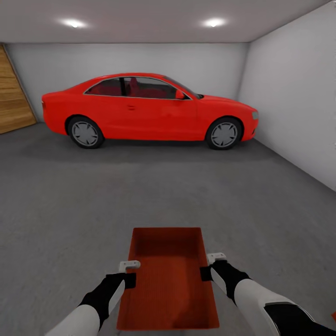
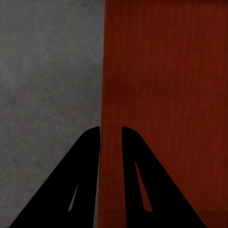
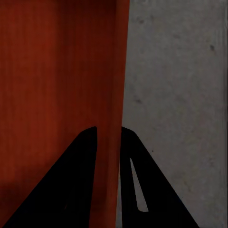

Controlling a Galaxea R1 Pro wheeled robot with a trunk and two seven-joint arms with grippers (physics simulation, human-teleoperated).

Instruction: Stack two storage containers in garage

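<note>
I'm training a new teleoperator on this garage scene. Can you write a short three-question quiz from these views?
1. True or false: the storage container is empty.
2. Which wall of the container does the left gripper pinch? A) its left long wall B) its far short wall C) none
3. Fill in: beyond the container, on the concrete floor, is parked a red ____.

Key: 1 true; 2 A, with the right gripper on the opposite wall; 3 car.
</note>
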